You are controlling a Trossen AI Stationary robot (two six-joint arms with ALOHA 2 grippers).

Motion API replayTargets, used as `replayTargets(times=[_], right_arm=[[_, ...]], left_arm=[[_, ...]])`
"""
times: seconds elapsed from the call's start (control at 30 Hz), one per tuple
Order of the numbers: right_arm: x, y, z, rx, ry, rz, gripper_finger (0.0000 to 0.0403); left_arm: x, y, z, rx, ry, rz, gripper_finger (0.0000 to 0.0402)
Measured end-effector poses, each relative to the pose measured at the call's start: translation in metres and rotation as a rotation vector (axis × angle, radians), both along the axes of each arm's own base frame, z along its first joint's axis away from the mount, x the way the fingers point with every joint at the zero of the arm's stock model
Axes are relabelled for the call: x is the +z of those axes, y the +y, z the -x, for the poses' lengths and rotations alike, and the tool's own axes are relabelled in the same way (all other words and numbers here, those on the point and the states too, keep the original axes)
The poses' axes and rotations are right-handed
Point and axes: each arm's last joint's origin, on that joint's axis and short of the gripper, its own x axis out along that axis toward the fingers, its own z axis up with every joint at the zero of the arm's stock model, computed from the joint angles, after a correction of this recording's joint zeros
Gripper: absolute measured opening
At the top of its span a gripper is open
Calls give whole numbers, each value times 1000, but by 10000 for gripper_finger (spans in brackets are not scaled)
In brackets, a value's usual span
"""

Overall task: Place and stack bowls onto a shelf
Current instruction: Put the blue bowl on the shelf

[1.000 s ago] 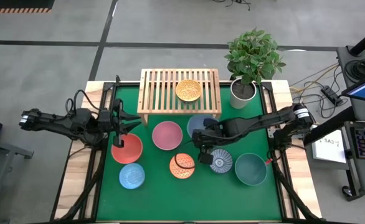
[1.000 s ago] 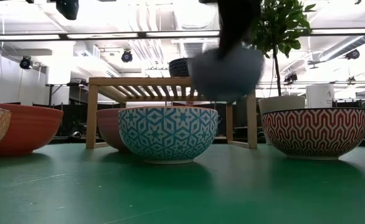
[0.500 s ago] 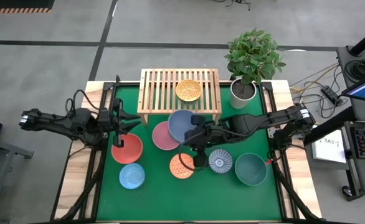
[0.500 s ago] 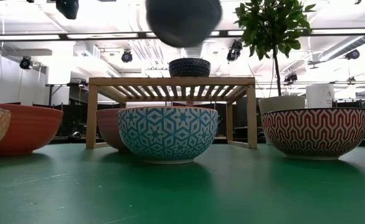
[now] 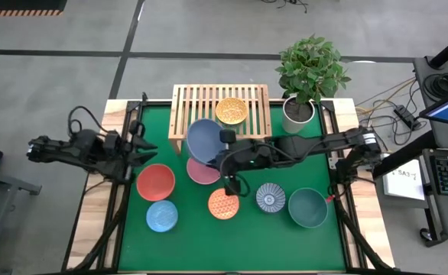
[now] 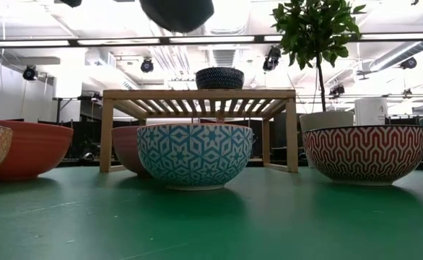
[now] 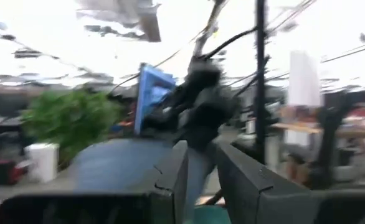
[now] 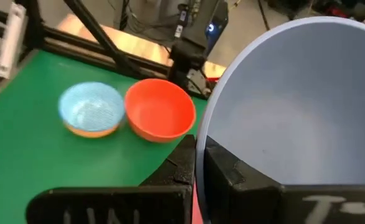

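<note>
My right gripper is shut on the plain blue bowl, held high in front of the shelf; the low view shows it above the shelf top. A yellow patterned bowl stands on the slats. On the green mat rest the pink bowl, partly under the blue one, the red, light blue, orange patterned, blue-grey patterned and teal bowls. My left gripper waits open at the table's left edge. My right gripper pinches the blue bowl's rim, one finger inside the bowl and one outside. The fingers come roughly level from the table's right. The bowl is lifted clear and tilted, its opening up and toward the gripper.
A white pot with a green plant stands at the shelf's right end. The shelf's left half is bare slats. Wooden table borders flank the mat.
My right gripper has risen and carried the blue bowl toward the table's left and the shelf, rolling its wrist so the bowl tips. My left gripper has drawn back toward the table's left edge.
</note>
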Motion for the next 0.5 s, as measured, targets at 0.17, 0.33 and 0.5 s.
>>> replayTargets(times=[0.17, 0.33, 0.5], right_arm=[[-14, -16, -23, -23, 19, 52, 8], [-15, -39, -44, -66, 26, 79, 8], [-21, -62, -68, -100, 66, 112, 8]], left_arm=[[2, 0, 9, -61, -24, 7, 48], [0, 0, 10, -64, -16, 9, 41], [0, 0, 10, -65, -10, 8, 40]])
